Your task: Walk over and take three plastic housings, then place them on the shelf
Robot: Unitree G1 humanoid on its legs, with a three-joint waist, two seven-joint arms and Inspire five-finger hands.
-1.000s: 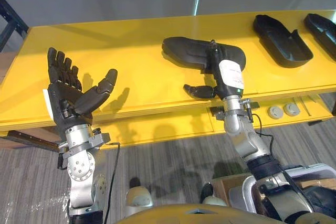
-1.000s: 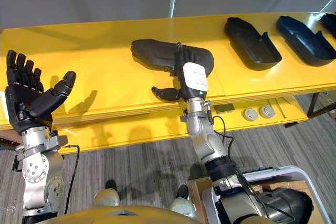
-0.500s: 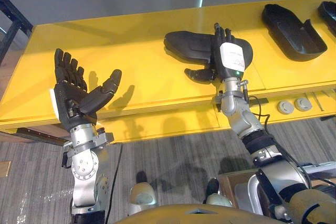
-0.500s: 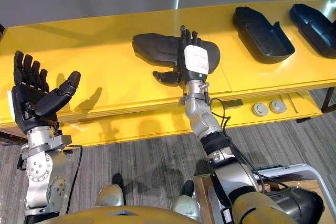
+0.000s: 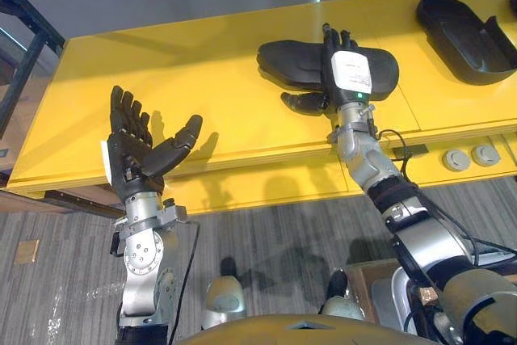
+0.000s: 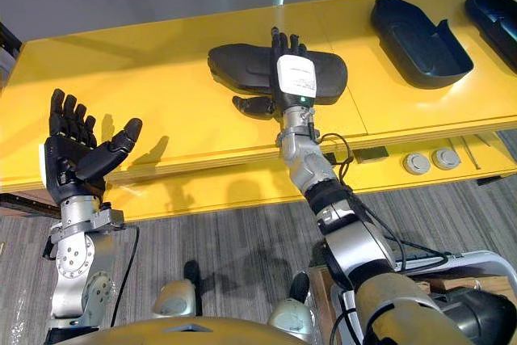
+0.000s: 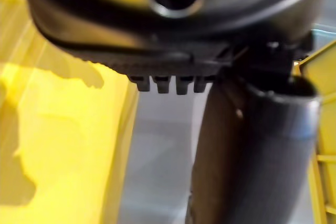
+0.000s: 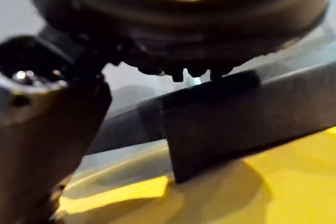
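Holding my right hand, fingers straight, raised in front of the nearest of three black plastic housings on the yellow table. My left hand is raised, spread open. Grey striped floor below.

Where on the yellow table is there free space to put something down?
The widest bare patch of the table lies between the open left hand and the nearest housing, which is behind the right hand. A narrower gap separates it from the next housing. The right end is crowded.
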